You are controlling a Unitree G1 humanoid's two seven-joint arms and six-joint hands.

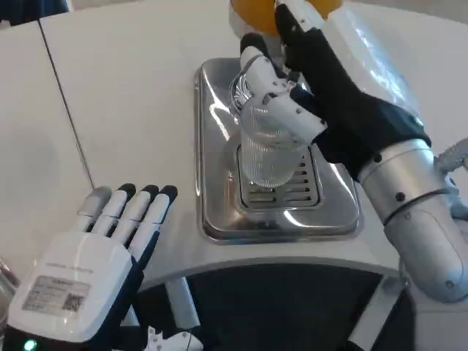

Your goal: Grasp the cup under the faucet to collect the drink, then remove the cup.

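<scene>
The right hand (307, 88) is above the clear ribbed plastic cup (267, 150), contents indiscernible, on the steel drip tray's (219, 205) centre grate; left hand (110, 248) hovers with fingers straight and together near the white table's (131, 95) front edge.

You see the clear ribbed cup (267, 150) standing upright on the slotted grate at the middle of the steel drip tray (212, 212), near the tabletop's front edge, fingers above it.
</scene>
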